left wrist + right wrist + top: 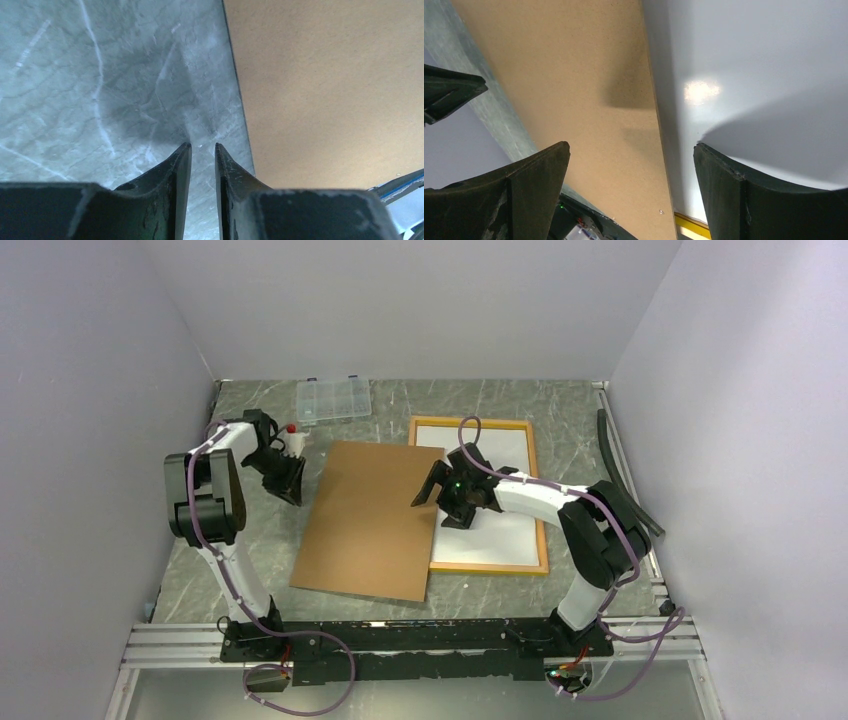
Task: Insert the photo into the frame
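**Right hand spread wide at the frame's edge**

The frame point(495, 569) lies flat on the bench point(260, 550), right of centre and white inside. The brown board point(365, 520) overlaps its left side. The right hand point(443, 505) hangs wide above that board edge, empty. The left hand point(290, 492) is narrowly parted, holding nothing, beside the board's left edge.

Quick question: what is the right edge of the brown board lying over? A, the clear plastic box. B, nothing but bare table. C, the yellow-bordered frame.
C: the brown board covers the left side of the yellow frame, hiding that border, and lies apart from the clear box.
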